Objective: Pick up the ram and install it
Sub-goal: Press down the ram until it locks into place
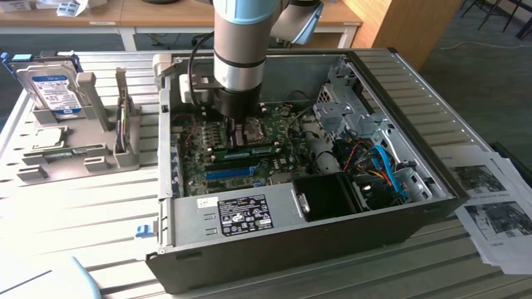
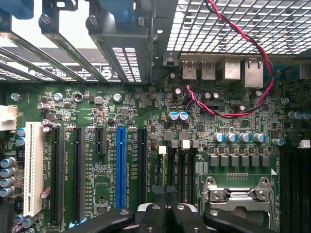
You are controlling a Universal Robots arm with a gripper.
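We see the ram [image 1: 251, 151] inside the open computer case, a long, narrow green stick with a pale label along its face and small dark chips. It stands on its long edge on the motherboard, running level from the exterior view's left to right. It sits directly under the hand [image 1: 238, 138], whose tips reach down to the stick's upper edge near its left end. We cannot tell whether it is gripped or fully seated in its slot.

Hard drive [image 1: 52, 90] beside open computer case [image 1: 432, 118].
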